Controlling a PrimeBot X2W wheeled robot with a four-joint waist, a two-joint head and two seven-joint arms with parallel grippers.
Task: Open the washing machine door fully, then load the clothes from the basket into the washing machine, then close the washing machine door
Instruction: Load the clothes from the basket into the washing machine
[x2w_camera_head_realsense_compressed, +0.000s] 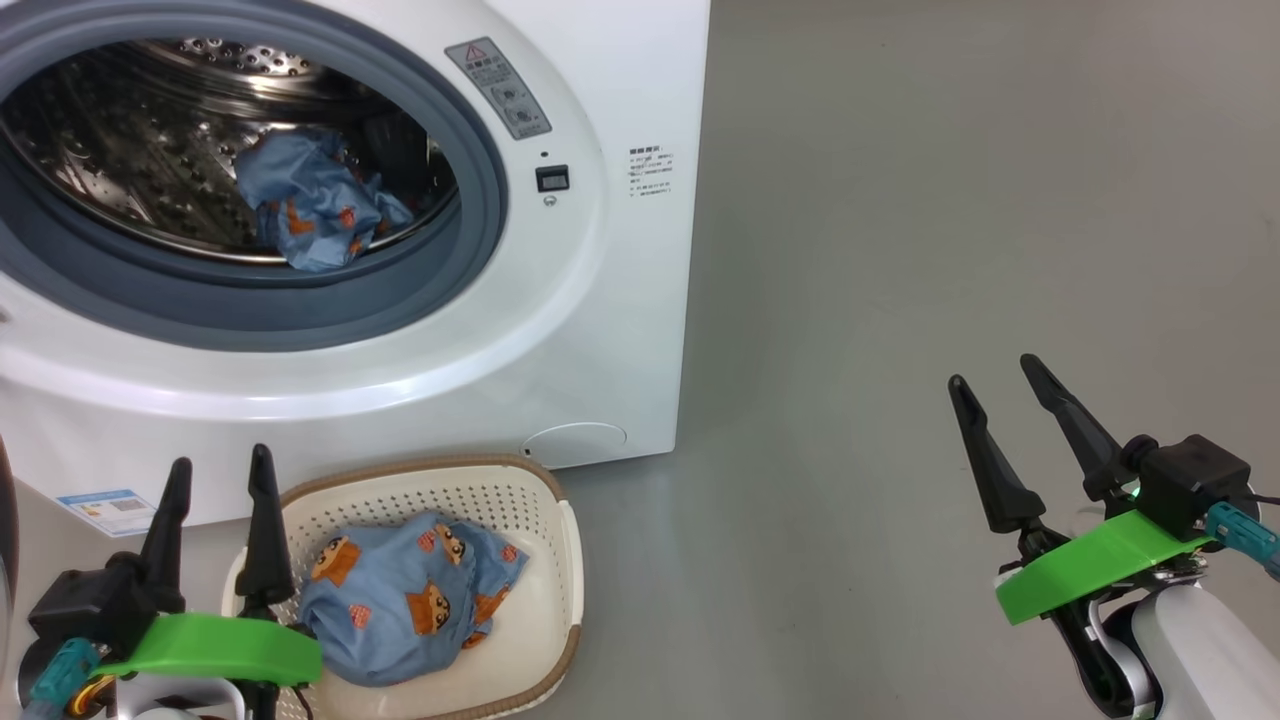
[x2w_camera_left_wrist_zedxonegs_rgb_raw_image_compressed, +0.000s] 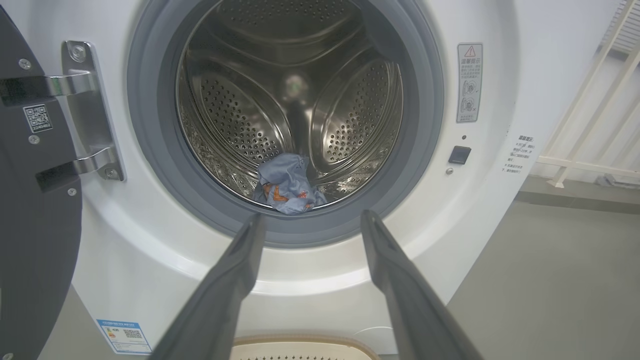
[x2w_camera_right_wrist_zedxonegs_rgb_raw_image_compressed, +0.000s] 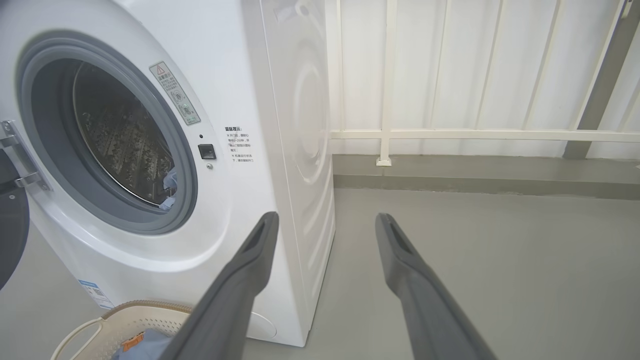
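grey floor under me, my left gripper spread wide and empty, hanging near the basket; right gripper wide and empty, over bare floor. one blue garment lies in the basket, the second garment already sits in the drum of the washing machine, its door swung open on my left. i reckon half the loading's done: one piece left, then shut the door. white railing behind.

One washing machine, one door, one basket, two blue garments.
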